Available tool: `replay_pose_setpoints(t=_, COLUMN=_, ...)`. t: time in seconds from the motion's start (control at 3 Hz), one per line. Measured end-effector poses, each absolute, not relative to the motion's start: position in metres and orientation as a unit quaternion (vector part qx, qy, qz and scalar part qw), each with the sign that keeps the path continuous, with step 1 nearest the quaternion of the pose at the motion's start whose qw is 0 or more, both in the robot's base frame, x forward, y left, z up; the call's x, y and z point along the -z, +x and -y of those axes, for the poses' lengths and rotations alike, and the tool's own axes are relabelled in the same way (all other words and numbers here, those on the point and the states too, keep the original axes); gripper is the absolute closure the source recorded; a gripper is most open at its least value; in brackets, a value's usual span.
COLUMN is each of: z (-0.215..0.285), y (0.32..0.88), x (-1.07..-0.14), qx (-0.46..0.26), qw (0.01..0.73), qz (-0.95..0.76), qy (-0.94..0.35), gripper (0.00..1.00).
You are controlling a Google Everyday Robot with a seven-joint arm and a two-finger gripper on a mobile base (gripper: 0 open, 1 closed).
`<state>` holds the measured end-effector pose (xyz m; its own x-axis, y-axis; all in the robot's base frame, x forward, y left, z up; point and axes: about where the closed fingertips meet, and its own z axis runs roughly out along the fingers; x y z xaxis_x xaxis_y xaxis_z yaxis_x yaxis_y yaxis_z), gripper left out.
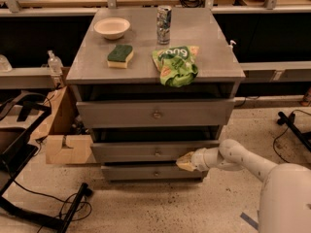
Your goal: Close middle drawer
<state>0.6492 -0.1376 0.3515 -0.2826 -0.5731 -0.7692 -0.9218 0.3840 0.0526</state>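
Observation:
The middle drawer (pixel 146 151) is a grey, low, wide front with a small round knob (pixel 157 152). It stands a little out from the cabinet, with a dark gap above it. My gripper (pixel 187 161), tan at its tip on a white arm (pixel 243 161), comes in from the lower right. It sits at the lower right part of the middle drawer's front, touching or nearly touching it, right of the knob.
The taller top drawer (pixel 155 113) also stands out a little; the small bottom drawer (pixel 155 172) is below. On the cabinet top lie a bowl (pixel 112 27), a sponge (pixel 120 55), a can (pixel 164 24) and a green chip bag (pixel 176 64). A cardboard box (pixel 63 147) stands at the left.

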Motion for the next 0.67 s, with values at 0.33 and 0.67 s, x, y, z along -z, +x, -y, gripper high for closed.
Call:
replay_pose_setpoints(t=0.33, z=0.1394, y=0.6761, x=-0.3515, qx=-0.251, qw=0.351, qz=-0.752, qy=-0.498, gripper=0.95)
replay_pose_setpoints(t=0.67, z=0.1440, y=0.6825, x=-0.3546, qx=-0.246, qw=0.356, qz=-0.752, qy=-0.497, gripper=1.00)
